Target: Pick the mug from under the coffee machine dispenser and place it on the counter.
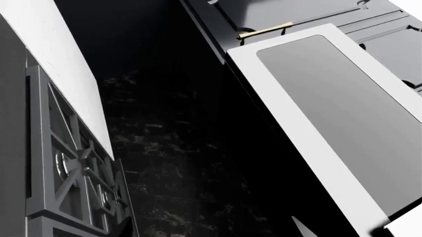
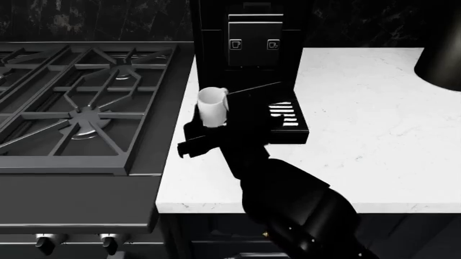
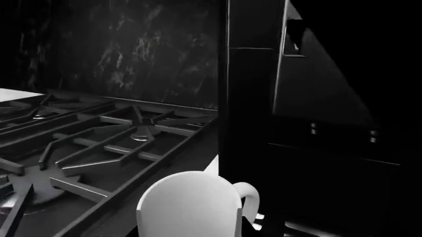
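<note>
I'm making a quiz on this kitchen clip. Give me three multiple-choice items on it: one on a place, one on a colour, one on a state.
1. Where is the mug?
A. on the stovetop grates
B. at the counter's left edge, before the coffee machine
C. on the floor

2. What colour is the mug?
A. white
B. red
C. black

3. How is the mug held?
A. lying on its side
B. upside down
C. upright in the right pincer

Answers:
1 B: the head view shows it left of the drip tray.
2 A: it shows white in both the head and right wrist views.
3 C: its open rim faces up, above the dark pincer.
</note>
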